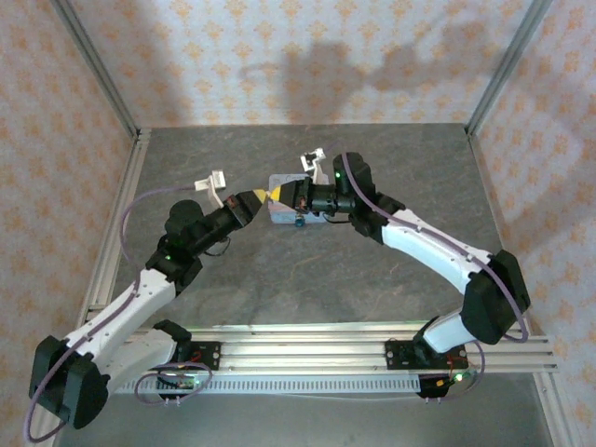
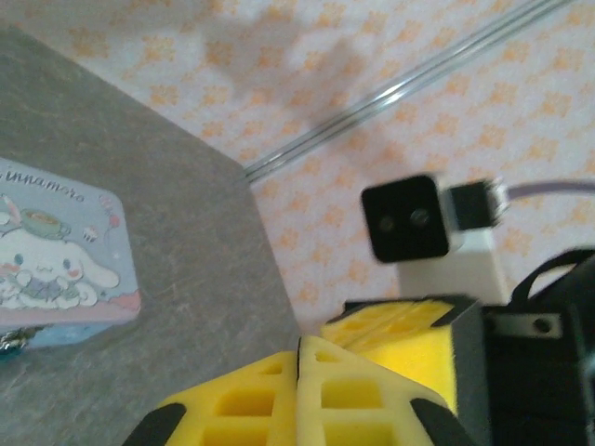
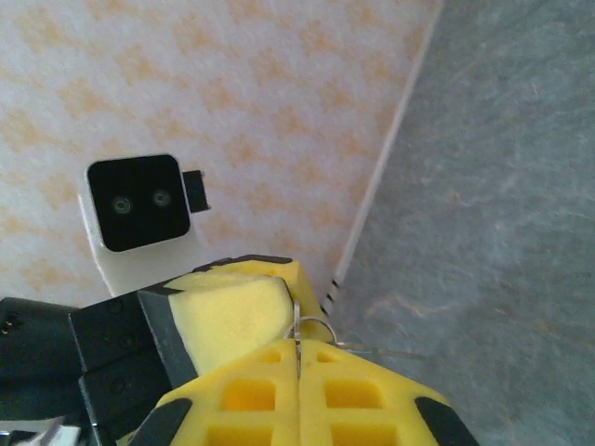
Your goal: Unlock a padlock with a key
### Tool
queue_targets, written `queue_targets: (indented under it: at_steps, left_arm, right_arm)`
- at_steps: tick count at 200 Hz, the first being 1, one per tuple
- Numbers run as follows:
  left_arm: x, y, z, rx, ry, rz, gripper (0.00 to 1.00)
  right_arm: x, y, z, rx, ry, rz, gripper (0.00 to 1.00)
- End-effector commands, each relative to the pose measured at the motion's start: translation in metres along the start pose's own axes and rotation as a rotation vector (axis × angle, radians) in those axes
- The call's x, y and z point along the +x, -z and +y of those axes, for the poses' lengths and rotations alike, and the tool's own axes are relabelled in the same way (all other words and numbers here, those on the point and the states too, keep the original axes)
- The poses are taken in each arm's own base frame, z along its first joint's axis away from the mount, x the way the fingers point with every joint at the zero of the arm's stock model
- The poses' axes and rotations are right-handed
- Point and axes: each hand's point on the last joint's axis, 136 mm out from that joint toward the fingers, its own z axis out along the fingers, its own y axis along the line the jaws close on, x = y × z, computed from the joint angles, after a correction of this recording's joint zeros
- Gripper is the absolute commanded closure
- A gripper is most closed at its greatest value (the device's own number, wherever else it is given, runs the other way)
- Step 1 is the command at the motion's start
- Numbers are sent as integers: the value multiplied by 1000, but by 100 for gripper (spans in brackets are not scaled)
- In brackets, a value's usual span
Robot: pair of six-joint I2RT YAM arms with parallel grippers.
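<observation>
My right gripper (image 3: 298, 346) is shut on the key (image 3: 358, 350). Its wire ring pokes out between the yellow tips and the thin blade sticks out to the right. My left gripper (image 2: 299, 346) has its pads pressed together, with nothing visible between them. In the top view the left gripper (image 1: 264, 196) and the right gripper (image 1: 277, 194) meet tip to tip above the left end of the tin. The tiny dark padlock (image 1: 299, 223) lies at the tin's near edge, apart from both grippers.
A light-blue tin with a cartoon dog (image 1: 284, 212) (image 2: 56, 260) lies mid-table. The right arm's forearm (image 1: 410, 233) reaches over the table from the right. Metal frame posts (image 1: 112, 93) and patterned walls close in the table's sides and back.
</observation>
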Motion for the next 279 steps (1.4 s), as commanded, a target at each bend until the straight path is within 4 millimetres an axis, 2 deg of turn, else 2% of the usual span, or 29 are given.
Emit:
queue_targets:
  at_steps: [1, 15, 36, 62, 103, 152, 203, 279]
  left_arm:
    - [11, 18, 1, -55, -130, 89, 71]
    - [14, 27, 0, -35, -175, 117, 61]
    - [22, 36, -6, 38, -220, 183, 54]
    - [37, 41, -20, 139, -337, 266, 51]
    - [46, 45, -46, 288, -462, 282, 49]
    - [81, 36, -55, 384, -513, 412, 51]
    - [85, 29, -49, 381, -487, 438, 55]
    - [87, 23, -57, 419, -462, 472, 71]
  right_arm:
    - [17, 20, -3, 149, 252, 169, 100]
    - [33, 31, -10, 210, 344, 302, 100]
    - [50, 44, -13, 242, 438, 437, 100]
    - [64, 53, -9, 227, 499, 518, 100]
    - [73, 56, 1, 164, 497, 563, 100]
    - [77, 53, 14, 85, 487, 564, 100]
    - [79, 53, 23, 33, 480, 564, 100]
    - [78, 52, 23, 27, 483, 553, 100]
